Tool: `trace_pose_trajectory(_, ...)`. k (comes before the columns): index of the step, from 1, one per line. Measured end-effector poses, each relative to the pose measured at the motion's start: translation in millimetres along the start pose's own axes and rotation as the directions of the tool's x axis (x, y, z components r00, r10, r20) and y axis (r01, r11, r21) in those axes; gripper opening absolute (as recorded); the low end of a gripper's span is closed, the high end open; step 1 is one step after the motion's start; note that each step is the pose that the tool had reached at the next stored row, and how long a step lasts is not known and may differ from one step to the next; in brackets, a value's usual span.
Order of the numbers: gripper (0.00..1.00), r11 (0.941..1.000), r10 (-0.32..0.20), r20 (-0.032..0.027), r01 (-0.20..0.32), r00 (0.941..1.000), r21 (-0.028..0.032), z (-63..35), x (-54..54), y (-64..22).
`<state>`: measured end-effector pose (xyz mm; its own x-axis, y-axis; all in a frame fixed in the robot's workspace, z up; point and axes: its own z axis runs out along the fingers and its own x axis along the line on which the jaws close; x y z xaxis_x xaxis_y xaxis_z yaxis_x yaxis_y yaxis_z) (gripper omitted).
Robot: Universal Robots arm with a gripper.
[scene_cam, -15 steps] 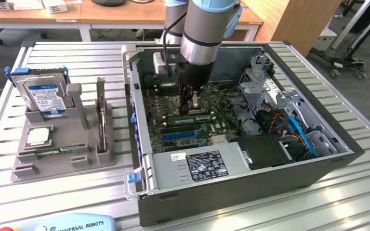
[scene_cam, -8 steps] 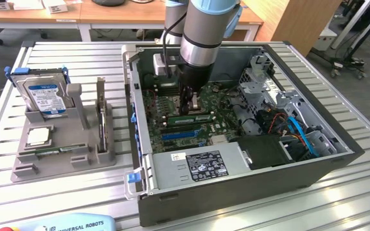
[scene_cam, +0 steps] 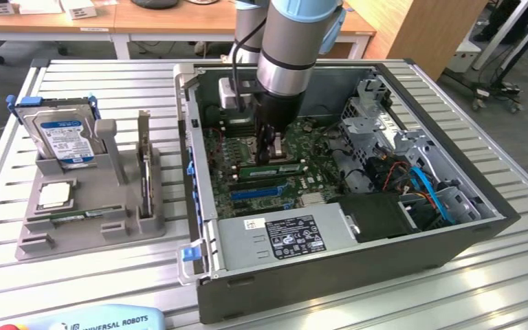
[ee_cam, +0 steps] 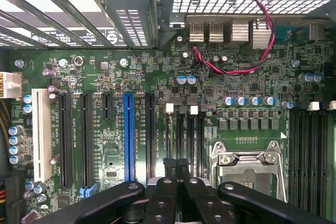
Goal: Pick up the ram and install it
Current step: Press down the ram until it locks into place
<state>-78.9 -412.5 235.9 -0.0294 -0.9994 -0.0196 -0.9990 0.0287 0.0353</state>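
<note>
The ram (scene_cam: 278, 167), a thin green stick with black chips, stands on edge in the memory slots of the motherboard inside the open computer case (scene_cam: 337, 275). My gripper (scene_cam: 269, 152) reaches straight down into the case, its tips at the ram's upper edge. In the wrist view the black fingers (ee_cam: 163, 192) are pressed together, so the gripper (ee_cam: 177, 165) is shut over the dark memory slots (ee_cam: 181, 135) with white latches. The ram's edge is hidden between and below the fingers, and I cannot tell whether they clamp it or only rest on it.
The metal processor socket (ee_cam: 247, 166) lies beside the memory slots, and a blue expansion slot (ee_cam: 129, 135) on the other side. The power supply (scene_cam: 282, 237) and drive cage (scene_cam: 383, 130) crowd the case. On the exterior view's left, a grey holder (scene_cam: 108, 227) carries a hard drive (scene_cam: 62, 134) and a processor chip (scene_cam: 55, 195).
</note>
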Motion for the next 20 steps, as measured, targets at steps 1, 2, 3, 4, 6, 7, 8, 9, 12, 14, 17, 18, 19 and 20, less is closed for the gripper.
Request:
trace_pose_trajectory(1,0.10,1.0000,0.000,0.0001,0.000,1.0000,0.0001,0.6,0.0,0.0)
trace_pose_trajectory(2,0.10,1.0000,0.000,0.0001,0.000,1.0000,0.0001,1.1,0.0,0.0)
trace_pose_trajectory(3,0.10,1.0000,0.000,0.0000,0.000,1.0000,0.0000,1.5,0.0,0.0)
trace_pose_trajectory(4,0.10,1.0000,0.000,0.0001,0.000,1.0000,0.0000,2.0,0.0,-0.1)
trace_pose_trajectory(6,0.10,1.0000,0.000,0.0000,0.000,1.0000,0.0000,3.0,0.1,-0.1)
trace_pose_trajectory(7,0.10,1.0000,0.000,0.0000,0.000,1.0000,0.0000,3.4,0.1,-0.1)
trace_pose_trajectory(8,0.10,1.0000,0.000,-0.0002,0.000,1.0000,-0.0001,3.5,0.1,-0.1)
trace_pose_trajectory(9,0.10,1.0000,0.000,-0.0002,0.000,1.0000,-0.0001,3.5,0.1,-0.1)
trace_pose_trajectory(12,0.10,1.0000,0.000,0.0001,0.000,1.0000,0.0001,3.9,0.1,-0.1)
trace_pose_trajectory(14,0.10,1.0000,0.000,0.0003,0.000,1.0000,0.0001,4.9,0.0,-0.2)
trace_pose_trajectory(17,0.10,1.0000,0.000,0.0000,0.000,1.0000,0.0000,6.3,0.1,-0.2)
trace_pose_trajectory(18,0.10,1.0000,0.000,-0.0001,0.000,1.0000,0.0000,6.3,0.2,-0.2)
trace_pose_trajectory(19,0.10,1.0000,0.000,-0.0002,0.000,1.0000,0.0000,6.3,0.2,-0.2)
trace_pose_trajectory(20,0.10,1.0000,0.000,-0.0001,0.000,1.0000,-0.0001,6.3,0.1,-0.2)
